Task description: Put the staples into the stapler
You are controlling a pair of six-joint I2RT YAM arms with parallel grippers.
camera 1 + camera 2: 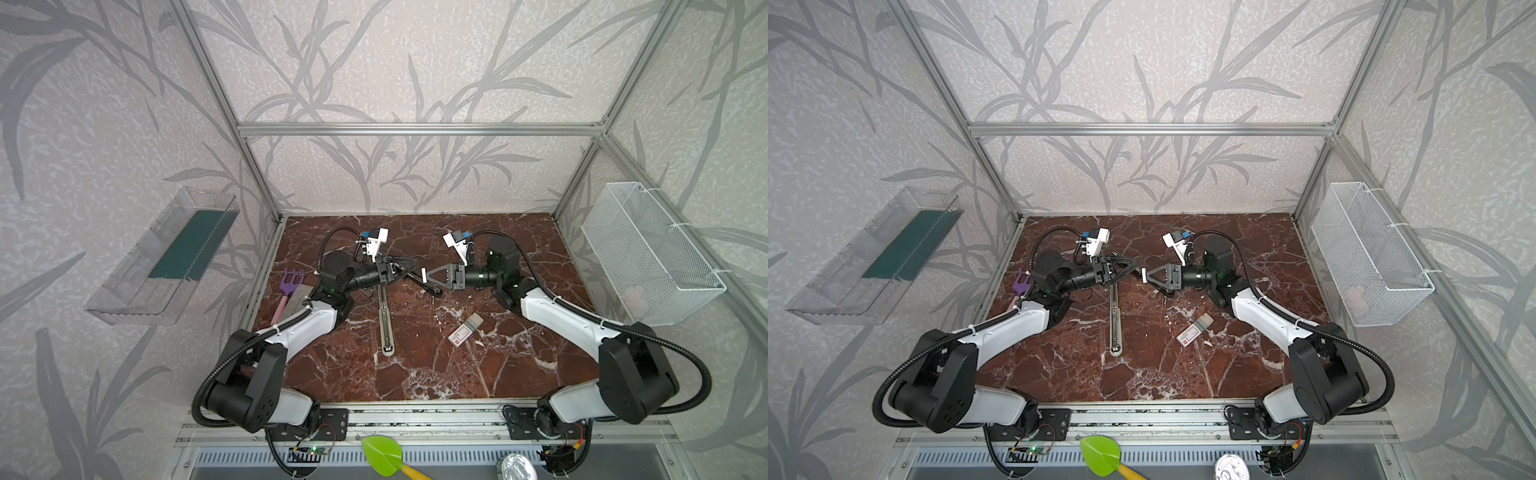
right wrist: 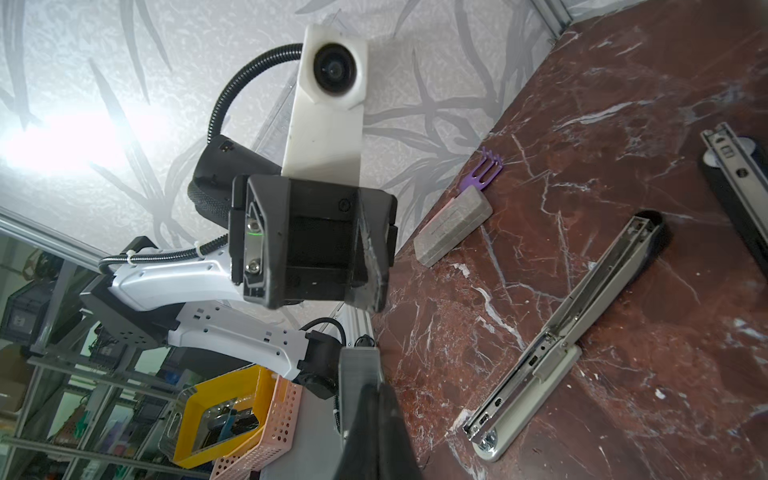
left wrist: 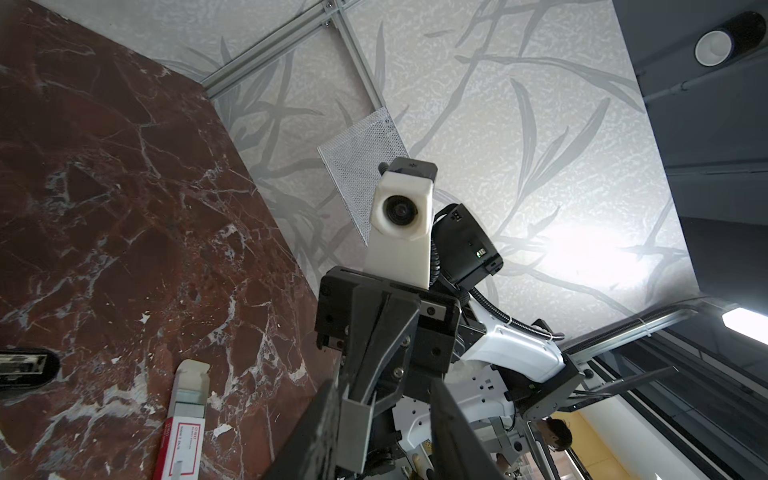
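Black stapler is noted beneath left gripper (jaws apart) and right gripper (jaws together). Staples are held in the right gripper's fingertips, tray far-left.

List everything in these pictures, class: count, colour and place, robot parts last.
red-brown marble table: one, cell floor.
opened silver stapler: one, table centre.
black stapler with metal rail: one, under the grippers.
white cardboard staples box with red label: one, right of centre.
purple plastic fork: one, table's left edge.
grey rectangular block: one, beside the fork.
clear plastic tray: one, left wall.
white wire-mesh basket: one, right wall.
green leaf-shaped scoop: one, yellow handle, front rail.
left gripper: one, black, open.
right gripper: one, black, shut.
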